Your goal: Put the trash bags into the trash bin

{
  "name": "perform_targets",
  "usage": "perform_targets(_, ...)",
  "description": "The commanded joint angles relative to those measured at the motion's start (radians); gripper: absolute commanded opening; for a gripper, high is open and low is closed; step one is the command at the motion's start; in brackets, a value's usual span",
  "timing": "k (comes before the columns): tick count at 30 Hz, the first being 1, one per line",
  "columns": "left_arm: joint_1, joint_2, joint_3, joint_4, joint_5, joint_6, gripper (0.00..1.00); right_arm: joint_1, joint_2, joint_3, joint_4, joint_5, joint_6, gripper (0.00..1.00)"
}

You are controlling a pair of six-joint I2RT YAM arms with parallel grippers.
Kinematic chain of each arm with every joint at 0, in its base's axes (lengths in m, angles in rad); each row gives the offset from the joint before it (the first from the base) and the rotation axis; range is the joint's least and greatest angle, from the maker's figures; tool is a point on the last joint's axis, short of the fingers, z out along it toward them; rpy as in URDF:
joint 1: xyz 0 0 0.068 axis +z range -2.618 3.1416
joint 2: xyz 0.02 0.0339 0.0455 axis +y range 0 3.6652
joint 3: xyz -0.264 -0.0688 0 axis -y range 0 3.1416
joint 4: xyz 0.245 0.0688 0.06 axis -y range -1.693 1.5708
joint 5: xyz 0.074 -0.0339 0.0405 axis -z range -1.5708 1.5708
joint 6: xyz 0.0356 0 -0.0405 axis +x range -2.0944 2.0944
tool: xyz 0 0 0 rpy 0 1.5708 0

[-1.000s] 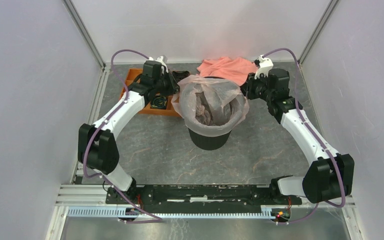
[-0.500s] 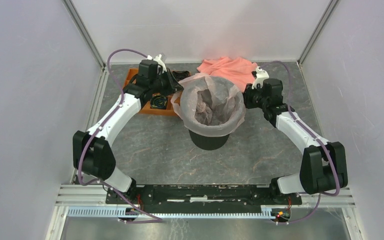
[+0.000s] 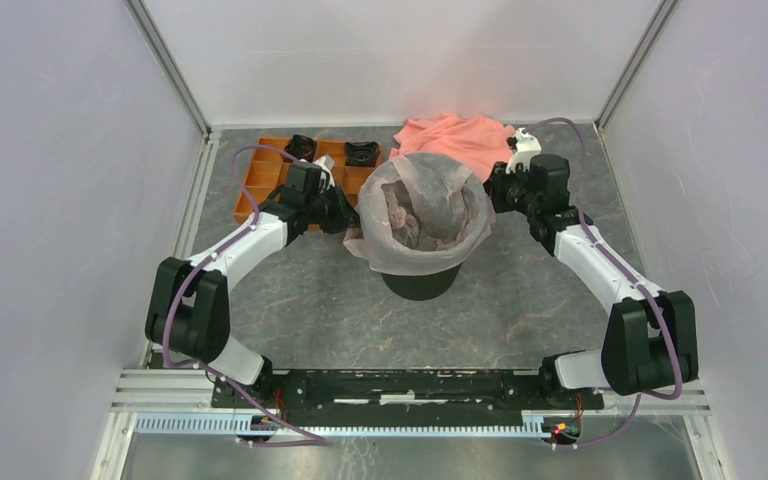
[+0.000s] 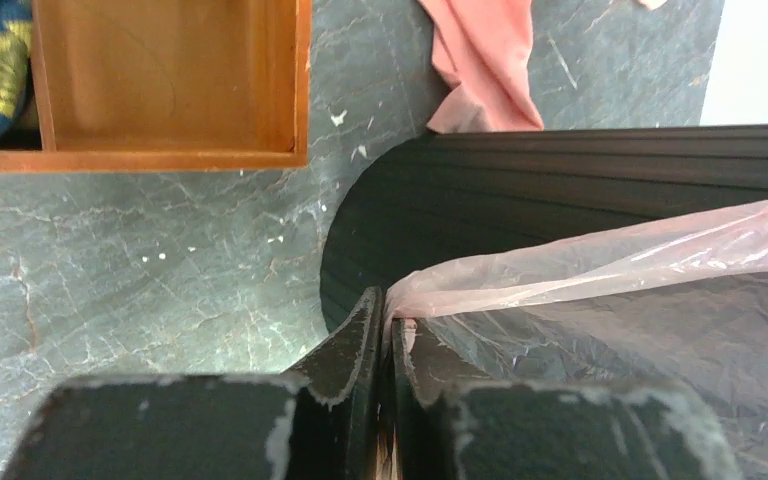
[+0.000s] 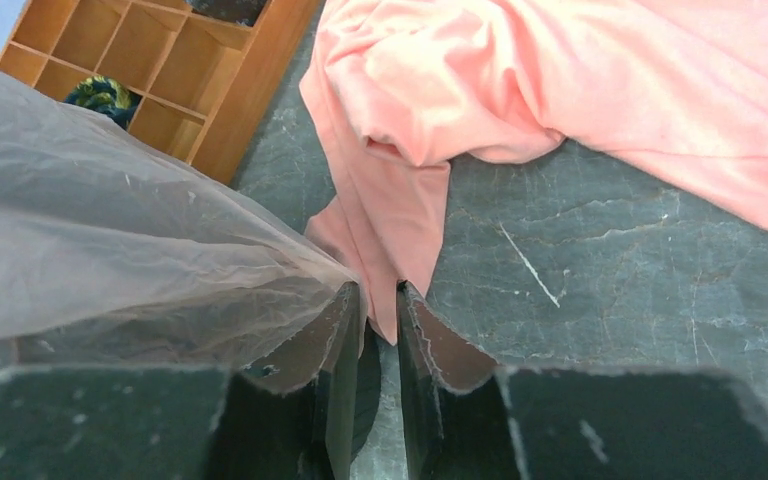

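Observation:
The black trash bin stands mid-table with the translucent pale pink trash bag lining it, its edge folded out over the rim. My left gripper is at the bin's left side, shut on the bag's edge. In the left wrist view the film runs from the closed jaws across the ribbed bin wall. My right gripper is at the bin's right rim. Its jaws stand a narrow gap apart with nothing between them, and the bag drapes against the outside of one finger.
A salmon-orange cloth lies behind the bin, and it also shows in the right wrist view. An orange compartment tray with small dark items sits at the back left, just behind my left arm. Walls enclose the table on three sides.
My left gripper has moved nearer and lower along the bin's left side, drawing the bag's edge down over the rim. My right gripper has shifted slightly at the right rim.

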Motion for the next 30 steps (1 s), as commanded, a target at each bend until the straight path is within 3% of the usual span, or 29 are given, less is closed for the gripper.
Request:
perform_targets(1,0.009,-0.022,-0.018,0.069,0.041,-0.028,0.12,-0.006,0.01,-0.05,0.02,-0.002,-0.022,0.25)
perform_targets(7,0.008,0.005,-0.018,0.089,0.094,-0.047,0.13,-0.007,-0.009,-0.045,-0.073,0.029,-0.101,0.28)
perform_targets(14,0.033,0.059,-0.044,0.149,0.216,-0.131,0.15,-0.04,-0.143,0.073,-0.329,0.189,-0.158,0.62)
perform_targets(20,0.078,0.072,-0.049,0.18,0.292,-0.166,0.15,-0.115,-0.355,0.022,-0.421,0.209,-0.166,0.82)
perform_targets(24,0.086,0.074,-0.056,0.194,0.311,-0.178,0.15,-0.117,-0.429,-0.01,-0.434,0.1,-0.132,0.88)
perform_targets(28,0.086,0.068,-0.073,0.224,0.338,-0.209,0.16,-0.116,-0.415,-0.064,-0.316,-0.219,-0.056,0.89)
perform_targets(30,0.086,0.06,-0.08,0.244,0.343,-0.22,0.16,-0.115,-0.389,-0.081,-0.269,-0.281,-0.027,0.88)
